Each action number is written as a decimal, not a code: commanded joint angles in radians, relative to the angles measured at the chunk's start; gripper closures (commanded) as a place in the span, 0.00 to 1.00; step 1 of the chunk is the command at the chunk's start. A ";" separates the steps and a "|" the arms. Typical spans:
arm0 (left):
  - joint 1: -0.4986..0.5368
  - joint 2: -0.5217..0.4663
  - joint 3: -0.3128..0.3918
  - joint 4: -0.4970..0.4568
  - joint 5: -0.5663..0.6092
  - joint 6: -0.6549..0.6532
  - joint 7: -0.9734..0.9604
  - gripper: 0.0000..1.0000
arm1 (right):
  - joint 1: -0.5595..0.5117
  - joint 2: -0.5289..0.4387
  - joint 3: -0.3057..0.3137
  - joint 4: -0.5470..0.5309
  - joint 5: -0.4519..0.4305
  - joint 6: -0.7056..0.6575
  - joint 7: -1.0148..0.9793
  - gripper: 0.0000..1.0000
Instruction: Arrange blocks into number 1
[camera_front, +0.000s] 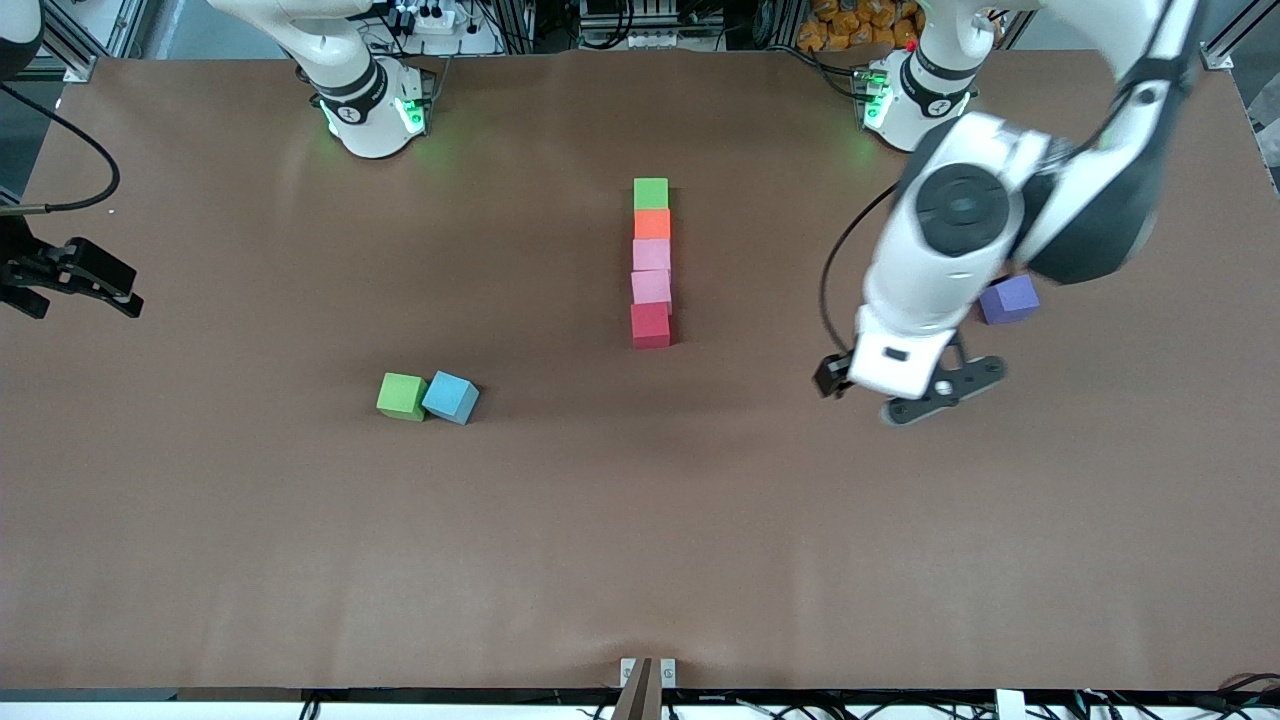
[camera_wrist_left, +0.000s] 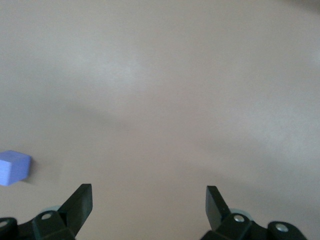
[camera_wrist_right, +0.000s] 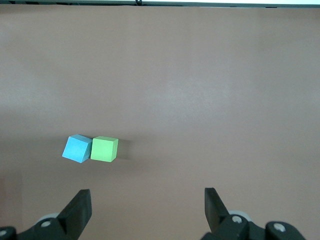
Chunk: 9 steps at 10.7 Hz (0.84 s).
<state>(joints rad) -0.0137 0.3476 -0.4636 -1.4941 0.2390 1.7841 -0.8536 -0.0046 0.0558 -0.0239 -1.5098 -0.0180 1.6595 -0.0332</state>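
Low in the front view, a bit toward the middle left of the frame, a loose green block (camera_front: 402, 396) and a blue block (camera_front: 451, 398) sit touching each other on the brown table (camera_front: 640, 560). The right wrist view shows the same pair, the green one (camera_wrist_right: 104, 149) beside the blue one (camera_wrist_right: 77, 148).

Higher up, at middle right of the frame, the left gripper (camera_front: 925, 392) hangs over bare table with its jaws wide open and nothing between them. In the left wrist view its two dark fingers (camera_wrist_left: 80, 202) stand far apart. A purple block (camera_front: 1008, 299) sits just above it in the frame, partly hidden by the arm; it also shows at the lower left edge of the left wrist view (camera_wrist_left: 14, 167).

In the middle of the frame, five blocks make one straight line going up the picture, each touching the next. The red block (camera_front: 650, 325) is nearest, then a pink block (camera_front: 651, 288), a second pink block (camera_front: 651, 255), the orange block (camera_front: 652, 224), and the green block at the top (camera_front: 651, 193).

At the left edge of the frame the right gripper (camera_front: 75, 278) waits, jaws open and empty.
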 joint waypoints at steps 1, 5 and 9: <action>0.012 -0.140 0.101 -0.086 -0.125 -0.041 0.224 0.00 | 0.002 0.007 -0.001 0.023 -0.002 -0.020 -0.002 0.00; -0.087 -0.301 0.371 -0.127 -0.275 -0.104 0.479 0.00 | 0.000 0.009 -0.001 0.023 -0.002 -0.018 -0.002 0.00; -0.069 -0.380 0.405 -0.104 -0.221 -0.141 0.669 0.00 | -0.001 0.009 -0.002 0.023 0.000 -0.018 -0.005 0.00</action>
<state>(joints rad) -0.0771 0.0079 -0.0625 -1.5804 -0.0121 1.6478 -0.2302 -0.0048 0.0566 -0.0242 -1.5081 -0.0180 1.6575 -0.0332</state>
